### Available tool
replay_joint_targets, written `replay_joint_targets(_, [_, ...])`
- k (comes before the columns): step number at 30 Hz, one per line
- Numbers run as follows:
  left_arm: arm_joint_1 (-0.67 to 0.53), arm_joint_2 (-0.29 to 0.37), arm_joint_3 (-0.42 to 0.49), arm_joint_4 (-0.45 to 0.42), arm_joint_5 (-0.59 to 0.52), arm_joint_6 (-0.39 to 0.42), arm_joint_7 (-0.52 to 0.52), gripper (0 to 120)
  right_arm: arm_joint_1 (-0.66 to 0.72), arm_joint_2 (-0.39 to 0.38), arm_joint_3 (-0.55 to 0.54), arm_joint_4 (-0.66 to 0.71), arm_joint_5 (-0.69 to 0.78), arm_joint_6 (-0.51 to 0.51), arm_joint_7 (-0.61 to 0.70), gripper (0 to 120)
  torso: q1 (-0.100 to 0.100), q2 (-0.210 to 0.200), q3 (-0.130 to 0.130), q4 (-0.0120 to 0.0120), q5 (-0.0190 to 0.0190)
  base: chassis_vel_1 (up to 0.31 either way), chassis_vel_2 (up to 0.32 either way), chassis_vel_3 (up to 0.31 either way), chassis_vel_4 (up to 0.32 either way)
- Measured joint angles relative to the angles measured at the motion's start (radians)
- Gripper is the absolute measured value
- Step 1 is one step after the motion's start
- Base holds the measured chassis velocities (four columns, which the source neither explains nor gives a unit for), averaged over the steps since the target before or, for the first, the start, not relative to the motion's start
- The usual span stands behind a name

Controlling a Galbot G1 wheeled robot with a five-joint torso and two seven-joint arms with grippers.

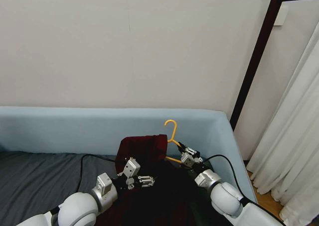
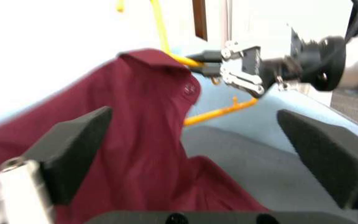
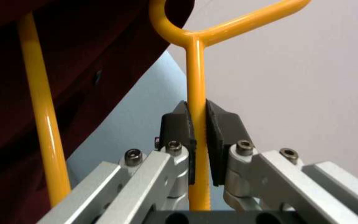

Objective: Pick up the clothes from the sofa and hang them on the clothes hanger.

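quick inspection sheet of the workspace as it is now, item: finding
surface: light blue sofa with a dark grey seat cushion
job's things: maroon shirt partly draped on the yellow hanger, one hanger arm bare
clutter: nothing seen
grippers: right gripper shut on the hanger's bare arm beside the hook; left gripper open, by the shirt
cables: black cable by the left arm; second cable by the right arm
surroundings: white wall, dark post, white curtain

We see a plain off-white wall (image 1: pixel 124 47) across the upper frame, a dark brown upright post (image 1: pixel 255 61) at upper right, and sheer white curtains (image 1: pixel 294 151) down the right edge.
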State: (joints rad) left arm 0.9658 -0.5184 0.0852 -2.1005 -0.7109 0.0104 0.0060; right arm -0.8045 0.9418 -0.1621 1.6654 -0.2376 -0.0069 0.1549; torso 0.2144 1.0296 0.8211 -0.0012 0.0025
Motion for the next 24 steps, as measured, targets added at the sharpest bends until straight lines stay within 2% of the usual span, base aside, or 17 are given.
replay_joint_targets(4, [-0.039, 0.033, -0.051, 0.042, -0.104, -0.017, 0.042, 112, -0.021, -0.004, 0.025, -0.022, -0.073, 0.069, 0.002, 5, 0.0, 0.0, 0.0, -0.0003, 0.0, 0.0, 0.0, 0.0, 0.0])
replay_joint_targets(11, [-0.083, 0.058, -0.074, 0.082, -0.142, -0.036, 0.101, 115, -0.018, 0.018, 0.043, -0.055, -0.142, 0.126, 0.008, 5, 0.0, 0.0, 0.0, -0.0004, 0.0, 0.0, 0.0, 0.0, 0.0])
replay_joint_targets(13, [-0.102, 0.072, -0.078, 0.107, -0.165, -0.071, 0.134, 114, -0.011, 0.035, 0.043, -0.074, -0.17, 0.15, 0.013, 5, 0.0, 0.0, 0.0, 0.0003, -0.0001, 0.0, 0.0, 0.0, 0.0])
replay_joint_targets(15, [-0.113, 0.078, -0.079, 0.124, -0.174, -0.09, 0.155, 113, -0.008, 0.04, 0.042, -0.081, -0.176, 0.158, 0.015, 5, 0.0, 0.0, 0.0, -0.0001, -0.0001, 0.0, 0.0, 0.0, 0.0])
replay_joint_targets(19, [-0.148, 0.119, -0.082, 0.2, -0.216, -0.12, 0.324, 106, 0.012, 0.063, 0.031, -0.097, -0.195, 0.179, 0.019, 5, 0.0, 0.0, 0.0, -0.0001, -0.0001, 0.0, 0.0, 0.0, 0.0])
replay_joint_targets(20, [-0.148, 0.119, -0.082, 0.2, -0.216, -0.12, 0.324, 106, 0.012, 0.063, 0.031, -0.097, -0.195, 0.179, 0.019, 5, 0.0, 0.0, 0.0, -0.0001, -0.0001, 0.0, 0.0, 0.0, 0.0])
replay_joint_targets(22, [-0.163, 0.144, -0.082, 0.229, -0.227, -0.121, 0.405, 101, 0.023, 0.073, 0.027, -0.102, -0.208, 0.186, 0.02, 5, 0.0, 0.0, 0.0, -0.0001, -0.0002, 0.0, 0.0, 0.0, 0.0])
replay_joint_targets(24, [-0.174, 0.157, -0.08, 0.25, -0.229, -0.118, 0.421, 101, 0.037, 0.085, 0.02, -0.111, -0.217, 0.195, 0.021, 5, 0.0, 0.0, 0.0, -0.0001, -0.0001, 0.0, 0.0, 0.0, 0.0])
